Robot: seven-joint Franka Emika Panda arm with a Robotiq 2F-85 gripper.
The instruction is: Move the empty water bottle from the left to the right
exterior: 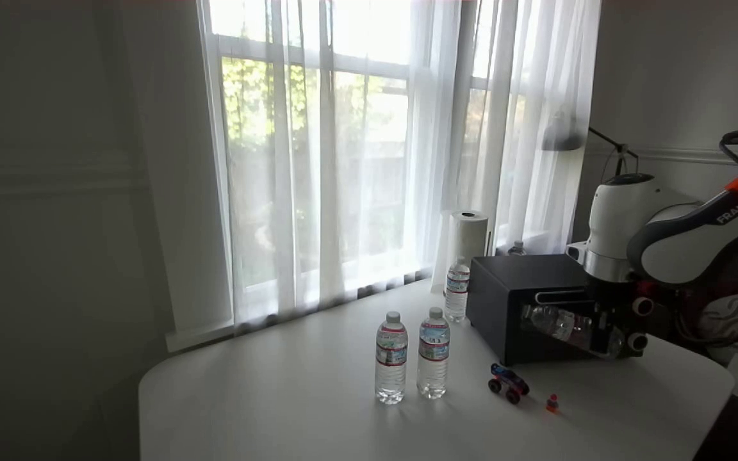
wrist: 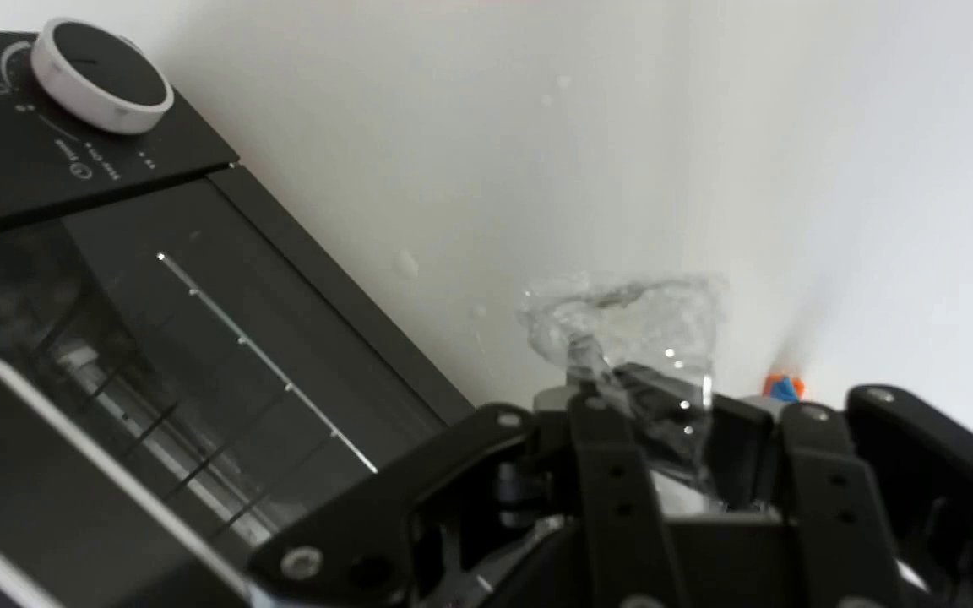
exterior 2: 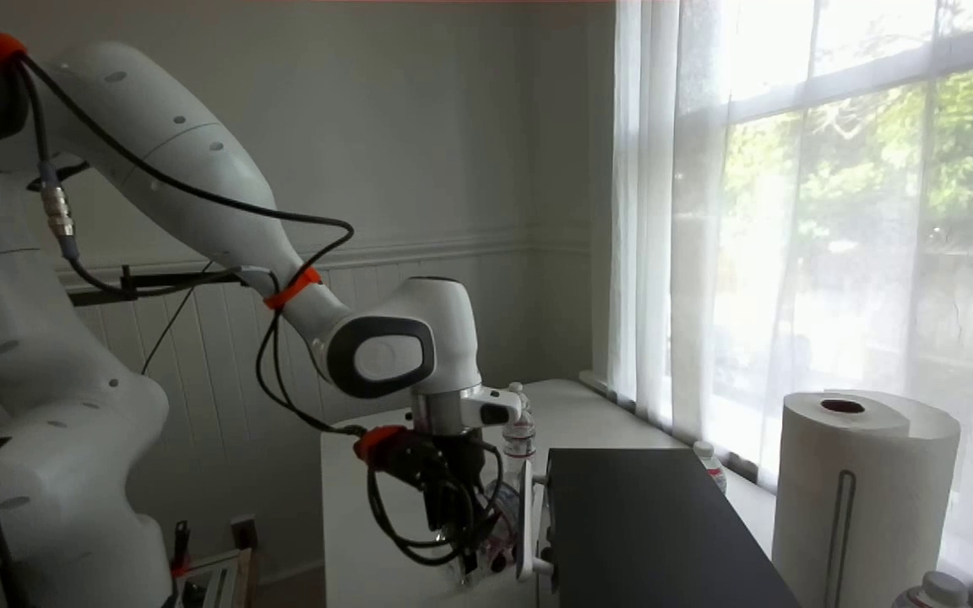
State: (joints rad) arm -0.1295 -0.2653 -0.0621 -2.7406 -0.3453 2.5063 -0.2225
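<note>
The empty water bottle [exterior: 561,323] is clear plastic with a red-edged label. It lies tilted, nearly on its side, in front of the black toaster oven. It also shows in an exterior view [exterior 2: 503,515], partly hidden by cables and the oven handle. In the wrist view its clear, crumpled end [wrist: 638,325] sticks out past the fingers. My gripper [wrist: 693,422] has its fingers on both sides of the bottle and is shut on it, above the white table. The gripper also shows in both exterior views [exterior: 606,330] [exterior 2: 457,536], dark and partly hidden.
The toaster oven [exterior: 523,278] stands close beside the gripper, its handle [exterior 2: 527,519] jutting out. Two upright bottles [exterior: 391,358] [exterior: 433,355] stand on the white table [exterior: 266,397]. Another bottle [exterior: 457,291] stands by the oven. A toy truck [exterior: 508,384], small figure [exterior: 552,403] and paper towel roll [exterior 2: 862,498] are nearby.
</note>
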